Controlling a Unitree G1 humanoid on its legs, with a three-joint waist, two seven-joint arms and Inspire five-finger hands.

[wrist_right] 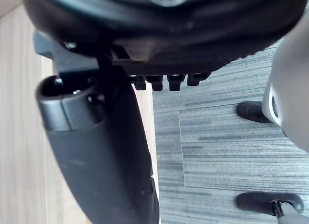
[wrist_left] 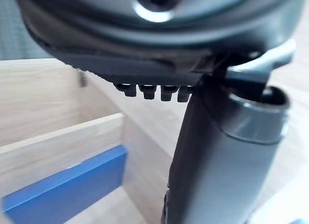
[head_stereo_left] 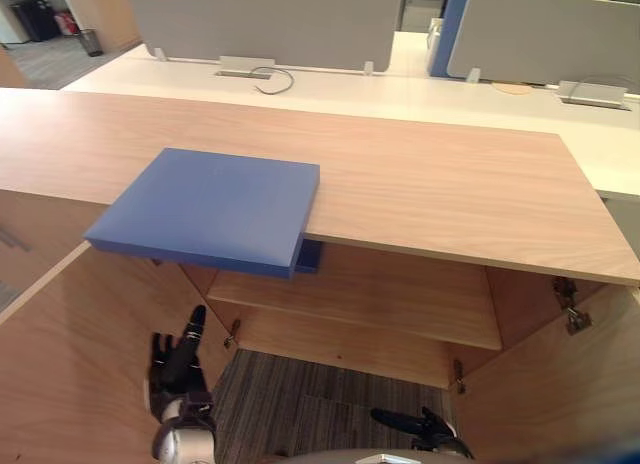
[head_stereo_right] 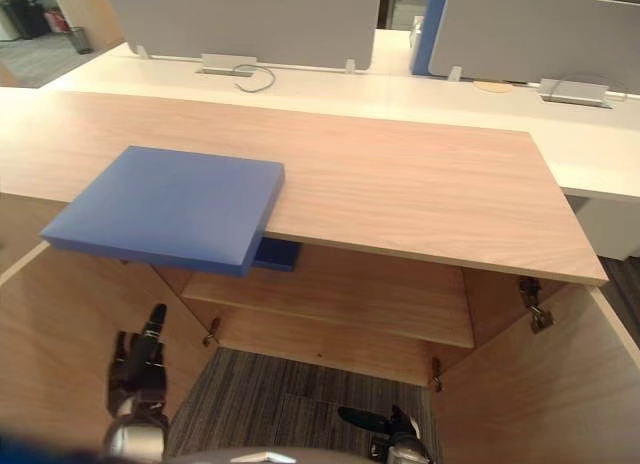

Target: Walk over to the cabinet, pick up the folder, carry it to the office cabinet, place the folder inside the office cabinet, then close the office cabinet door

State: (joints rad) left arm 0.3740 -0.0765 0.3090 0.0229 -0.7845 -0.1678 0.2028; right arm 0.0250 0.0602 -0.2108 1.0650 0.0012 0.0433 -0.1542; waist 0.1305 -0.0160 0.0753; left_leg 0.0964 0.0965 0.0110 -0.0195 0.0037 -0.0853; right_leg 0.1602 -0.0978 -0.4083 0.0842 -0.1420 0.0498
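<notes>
A flat blue folder lies on the wooden cabinet top, its near corner jutting out over the front edge. A second blue piece peeks out on the shelf just under it, and a blue edge shows in the left wrist view. My left hand hangs low before the open cabinet, below the folder, fingers straight and empty. My right hand is low near the floor, fingers stretched out, holding nothing. Its thumb shows straight over the carpet.
Both cabinet doors stand open: the left door and the right door. A wooden shelf runs inside. Behind the cabinet are white desks with grey partition screens. Striped grey carpet lies below.
</notes>
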